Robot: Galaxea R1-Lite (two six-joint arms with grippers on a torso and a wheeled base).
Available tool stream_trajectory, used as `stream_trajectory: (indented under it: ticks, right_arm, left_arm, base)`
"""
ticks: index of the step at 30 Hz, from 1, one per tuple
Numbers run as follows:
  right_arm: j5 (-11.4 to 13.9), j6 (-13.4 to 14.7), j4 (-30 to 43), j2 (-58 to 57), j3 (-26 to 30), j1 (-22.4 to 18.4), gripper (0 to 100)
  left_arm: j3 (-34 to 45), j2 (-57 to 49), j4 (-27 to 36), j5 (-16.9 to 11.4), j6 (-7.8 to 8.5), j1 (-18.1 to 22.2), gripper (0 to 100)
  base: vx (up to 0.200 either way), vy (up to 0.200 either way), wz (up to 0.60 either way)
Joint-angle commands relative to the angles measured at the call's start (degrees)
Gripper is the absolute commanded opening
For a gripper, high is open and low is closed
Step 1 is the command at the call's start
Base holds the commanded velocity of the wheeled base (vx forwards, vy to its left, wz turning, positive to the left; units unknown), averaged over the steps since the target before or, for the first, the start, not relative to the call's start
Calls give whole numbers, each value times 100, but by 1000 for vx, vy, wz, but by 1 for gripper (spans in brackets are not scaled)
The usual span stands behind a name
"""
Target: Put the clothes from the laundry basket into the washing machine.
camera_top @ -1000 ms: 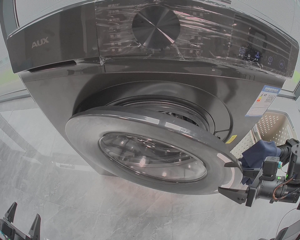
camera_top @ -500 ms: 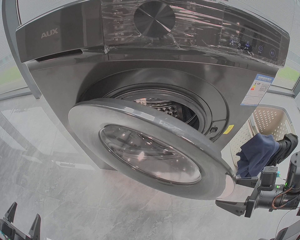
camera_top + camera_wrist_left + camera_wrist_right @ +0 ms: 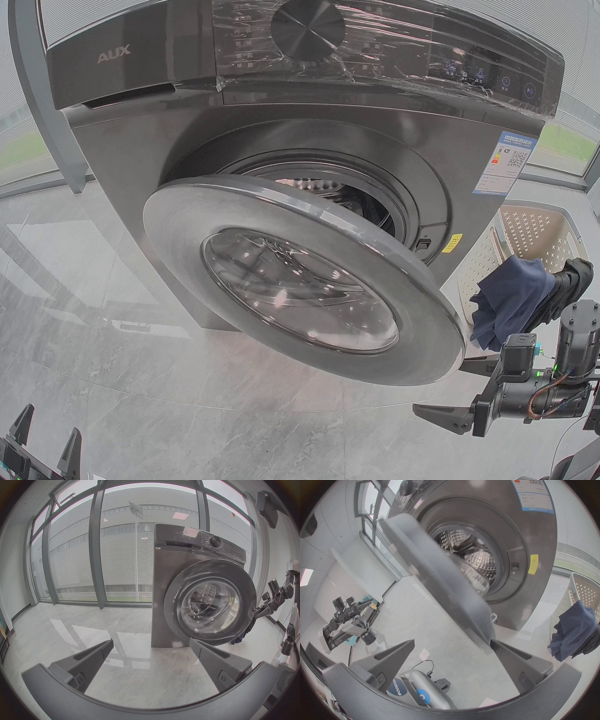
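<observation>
Loading not begun: door (image 3: 300, 281) stood ajar, right gripper (image 3: 440, 389) splayed about its rim, left gripper (image 3: 50, 425) splayed and empty; navy garment (image 3: 509, 300) hung on laundry basket (image 3: 537, 231), drum (image 3: 475, 555) looked empty.

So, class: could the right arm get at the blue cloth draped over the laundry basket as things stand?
Probably yes: the right gripper is open at the edge of the door, and the blue cloth hangs from the laundry basket just beside that arm, with nothing between them.
</observation>
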Motion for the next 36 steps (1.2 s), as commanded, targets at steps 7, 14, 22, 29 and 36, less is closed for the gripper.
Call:
stream_trajectory:
  ticks: [7,14,22,29,36]
  right_arm:
    - [-5,1,67,-707,698,23,100]
    - [-66,-86,357,-892,1172,-671,100]
    - [-330,-78,410,66,-146,-1655,100]
    - [-585,-7,357,804,-638,-1348,100]
    - [-558,19,357,655,-251,-565,100]
  left_arm:
    - [84,-57,4,-2,-12,0,100]
    - [84,-57,4,-11,5,0,100]
    - [84,-48,4,-11,5,0,100]
    - [84,-48,4,-11,-4,0,100]
    - [84,-48,4,-20,5,0,100]
  base:
    - [0,0,0]
    - [0,0,0]
    - [0,0,0]
    - [0,0,0]
    - [0,0,0]
